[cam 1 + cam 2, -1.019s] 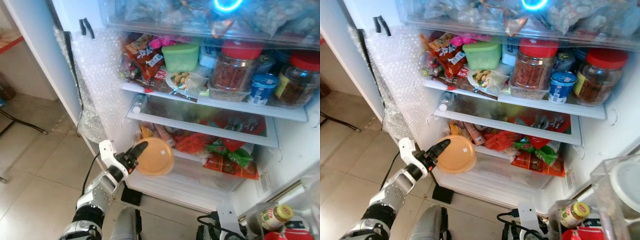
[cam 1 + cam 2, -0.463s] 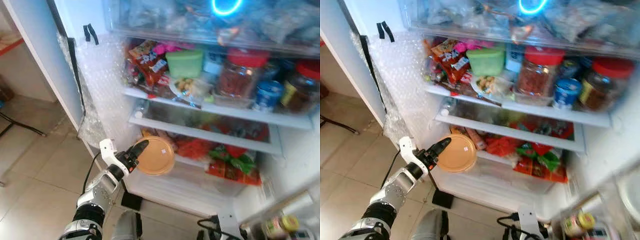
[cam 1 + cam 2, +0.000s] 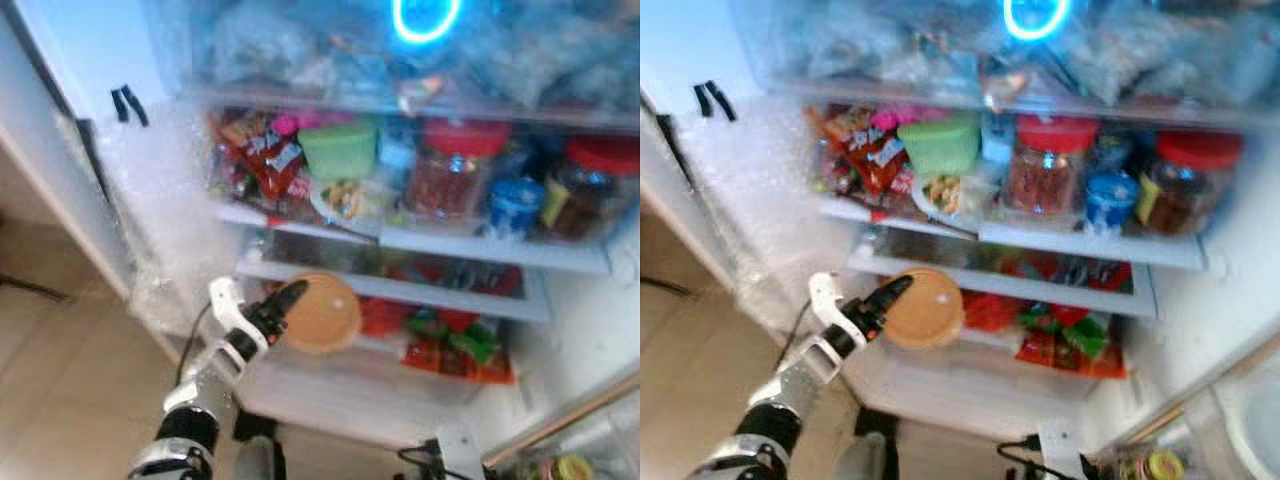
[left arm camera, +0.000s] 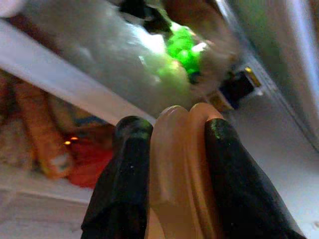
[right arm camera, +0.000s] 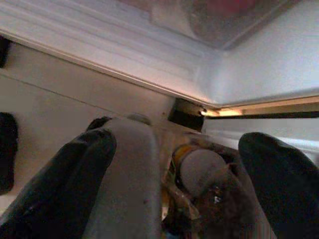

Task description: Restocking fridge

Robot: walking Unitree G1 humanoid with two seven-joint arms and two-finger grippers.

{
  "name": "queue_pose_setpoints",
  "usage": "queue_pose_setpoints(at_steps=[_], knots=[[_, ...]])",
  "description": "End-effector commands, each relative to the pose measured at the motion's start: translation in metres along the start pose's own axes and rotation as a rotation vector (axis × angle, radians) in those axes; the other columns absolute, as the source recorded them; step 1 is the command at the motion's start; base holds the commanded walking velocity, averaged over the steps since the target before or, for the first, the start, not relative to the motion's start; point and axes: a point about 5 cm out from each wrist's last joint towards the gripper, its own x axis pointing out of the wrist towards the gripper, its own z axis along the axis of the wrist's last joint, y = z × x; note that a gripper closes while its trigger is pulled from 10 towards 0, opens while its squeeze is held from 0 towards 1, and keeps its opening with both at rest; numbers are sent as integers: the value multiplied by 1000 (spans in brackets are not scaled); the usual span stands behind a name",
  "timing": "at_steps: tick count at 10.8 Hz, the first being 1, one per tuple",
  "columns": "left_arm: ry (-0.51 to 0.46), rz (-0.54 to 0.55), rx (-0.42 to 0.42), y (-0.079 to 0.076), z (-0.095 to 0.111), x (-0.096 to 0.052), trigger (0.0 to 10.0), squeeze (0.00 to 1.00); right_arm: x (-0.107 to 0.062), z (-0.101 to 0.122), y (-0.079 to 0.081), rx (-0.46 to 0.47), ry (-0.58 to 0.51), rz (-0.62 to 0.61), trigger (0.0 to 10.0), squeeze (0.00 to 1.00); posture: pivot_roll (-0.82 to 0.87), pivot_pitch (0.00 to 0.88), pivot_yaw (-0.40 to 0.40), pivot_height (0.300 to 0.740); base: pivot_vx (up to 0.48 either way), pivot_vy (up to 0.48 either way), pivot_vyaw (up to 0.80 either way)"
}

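Observation:
A round, flat orange container (image 3: 322,313) is pinched edge-on in my left gripper (image 3: 285,300), which is shut on it. It hangs in front of the open fridge, just below the lower glass shelf (image 3: 420,285) and to the left of the bottom compartment's red and green packets (image 3: 455,345). In the left wrist view the black fingers (image 4: 127,169) press both sides of the orange container (image 4: 179,164). In its own wrist view my right gripper (image 5: 179,142) is low down and open, its fingers wide apart.
The upper shelf (image 3: 480,245) is crowded with two red-lidded jars (image 3: 455,170), a green tub (image 3: 338,150), a blue cup (image 3: 515,205) and snack packs (image 3: 260,160). Bubble wrap (image 3: 170,200) lines the left wall. A door shelf (image 3: 570,430) juts out at lower right.
The whole picture has shifted and blurred, so the camera moved. Against the fridge, my left gripper and the orange container now sit higher, closer to the lower glass shelf.

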Motion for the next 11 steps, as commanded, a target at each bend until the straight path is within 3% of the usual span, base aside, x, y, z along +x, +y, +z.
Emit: queue_pose_setpoints(at_steps=[1, 7, 10, 11], knots=[[-5, 16, 4, 5, 3, -5, 10000, 0, -2, -11, 6, 5, 43, 21, 10000, 0, 78, 95, 41, 632, 300, 0, 0], [7, 7, 15, 3, 4, 0, 10000, 0, -2, -11, 8, -1, 43, 27, 10000, 0, 81, 99, 41, 632, 300, 0, 0], [-15, 0, 24, -3, 13, 13, 10000, 0, -2, -11, 8, -3, 42, 30, 10000, 0, 77, 100, 42, 632, 0, 0, 0], [-35, 42, 55, -2, 17, 17, 10000, 0, -2, -11, 8, -3, 42, 30, 10000, 0, 75, 101, 44, 632, 0, 0, 0]])
